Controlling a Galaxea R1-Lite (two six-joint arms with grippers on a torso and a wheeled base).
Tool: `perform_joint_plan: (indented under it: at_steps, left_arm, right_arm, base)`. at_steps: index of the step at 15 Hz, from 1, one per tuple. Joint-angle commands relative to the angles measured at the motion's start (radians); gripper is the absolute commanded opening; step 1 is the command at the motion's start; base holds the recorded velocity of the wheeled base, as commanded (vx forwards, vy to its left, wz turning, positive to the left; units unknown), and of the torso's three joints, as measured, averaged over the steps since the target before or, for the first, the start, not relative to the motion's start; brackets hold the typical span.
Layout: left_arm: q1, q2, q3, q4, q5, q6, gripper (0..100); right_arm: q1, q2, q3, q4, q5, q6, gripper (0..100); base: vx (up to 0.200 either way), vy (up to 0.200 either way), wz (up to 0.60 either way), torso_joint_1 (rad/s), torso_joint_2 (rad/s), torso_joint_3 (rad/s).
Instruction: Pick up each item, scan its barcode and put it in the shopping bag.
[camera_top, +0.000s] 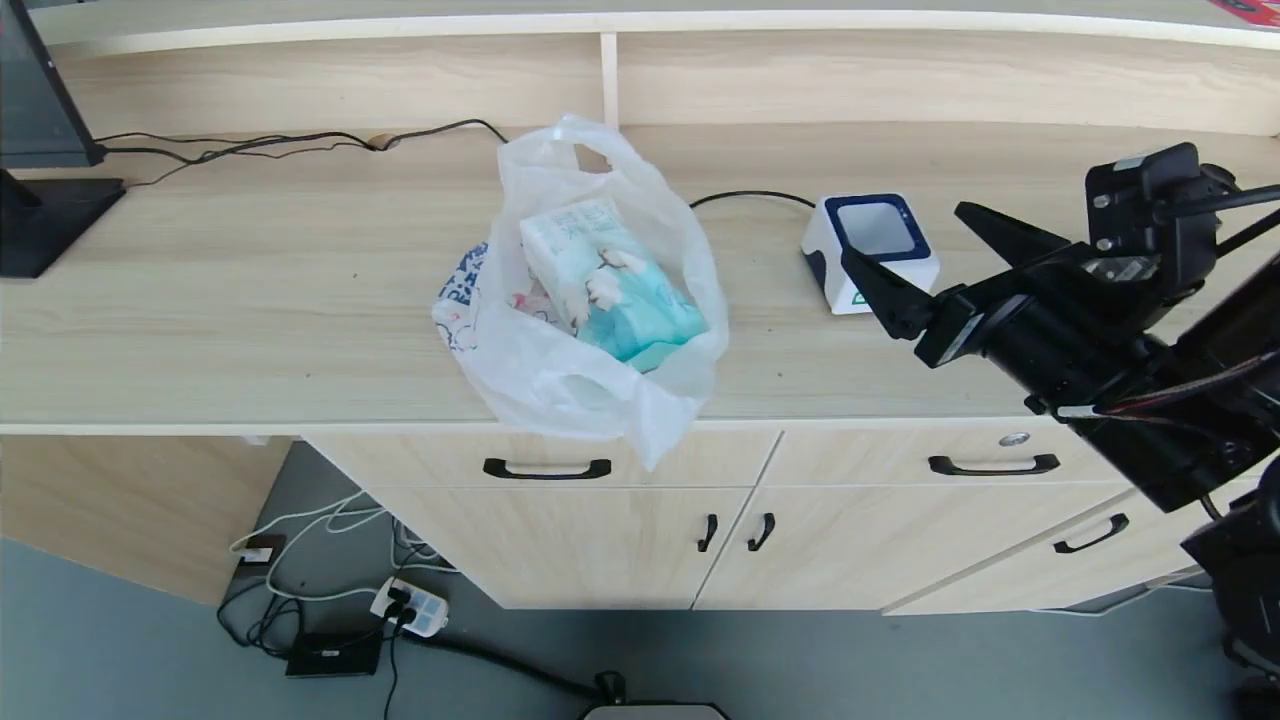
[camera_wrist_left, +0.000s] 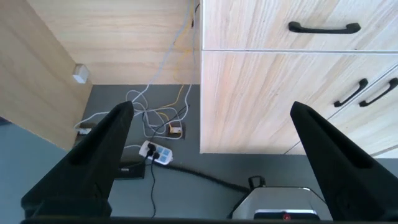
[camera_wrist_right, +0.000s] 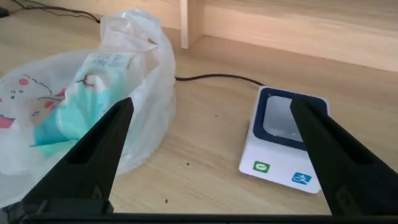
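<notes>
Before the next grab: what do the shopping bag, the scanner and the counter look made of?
Shopping bag: thin translucent plastic film, crinkled, the teal pack showing through.
Scanner: smooth white hard plastic, apparently, with a glossy window.
Counter: pale matte wood grain; probably laminate, not certain.

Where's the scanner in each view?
Head: scanner on the counter, right of the shopping bag.
Right wrist: scanner on the counter beside the shopping bag.
Left wrist: aimed at the cabinet fronts under the counter instead.
Shared landmark: the shopping bag, head and right wrist.
</notes>
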Motion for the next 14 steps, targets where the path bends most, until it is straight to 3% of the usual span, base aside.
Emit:
perform_joint_plan:
  at_steps: [1, 4, 8, 12, 14]
  left_arm:
    - [0.000, 0.000, 0.000, 0.000, 0.000, -0.001, 100]
    - [-0.003, 0.003, 0.000, 0.003, 0.000, -0.004, 100]
    - [-0.002, 0.002, 0.000, 0.003, 0.000, 0.002, 100]
    - [-0.002, 0.002, 0.000, 0.003, 0.000, 0.002, 100]
    - [-0.002, 0.002, 0.000, 0.003, 0.000, 0.001, 100]
  right_arm:
    - [-0.022, -0.013, 0.024, -0.005, 0.000, 0.005, 100]
    - [-0.143, -0.011, 0.068, -0.002, -0.003, 0.075, 100]
    - [-0.339, 0.023, 0.064, 0.000, 0.102, 0.089, 100]
    - [-0.356, 0.049, 0.061, 0.000, 0.111, 0.088, 100]
    - [-0.370, 0.129, -0.019, -0.013, 0.149, 0.094, 100]
  base:
    - [0.000, 0.000, 0.00, 0.000, 0.00, 0.000]
    - [0.000, 0.000, 0.00, 0.000, 0.00, 0.000]
    - [0.000, -0.200, 0.00, -0.005, 0.00, 0.004]
    - [0.000, -0.200, 0.00, 0.007, 0.00, 0.001]
    - [0.100, -0.200, 0.00, -0.005, 0.00, 0.000]
